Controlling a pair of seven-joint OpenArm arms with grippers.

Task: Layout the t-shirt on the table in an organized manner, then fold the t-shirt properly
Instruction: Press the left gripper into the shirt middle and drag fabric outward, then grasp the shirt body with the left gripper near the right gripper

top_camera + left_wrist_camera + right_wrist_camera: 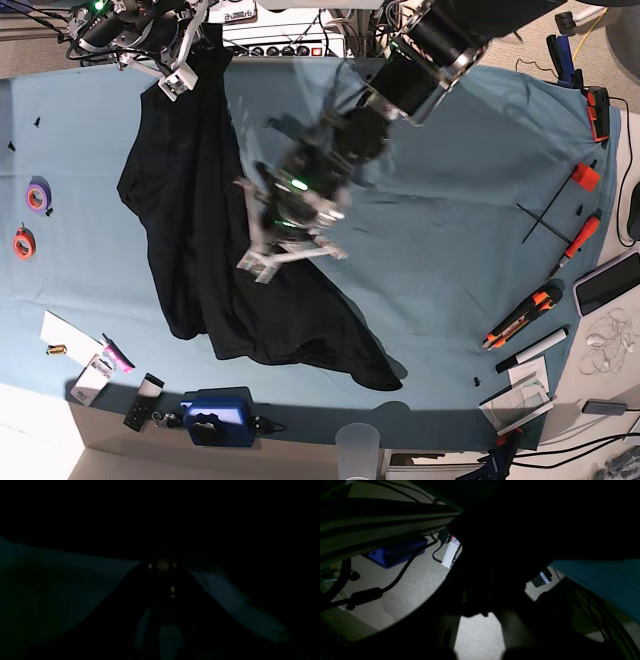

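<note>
Both grippers, left gripper [262,262] and right gripper [178,80], clamped on t-shirt [190,230]; fabric should be drawn apart evenly, flat over table [450,200].

The left wrist view is almost wholly dark, so the left gripper's jaws cannot be made out there, only faint patches of the light teal-blue cloth table [62,580] at nine and four o'clock. In the right wrist view, the large black fabric t-shirt [520,530] blots out the middle and twelve o'clock, hiding the right gripper. In the base view the left gripper [268,262] is motion-blurred, and a translucent plastic cup [358,450] is cut off at six o'clock.
</note>
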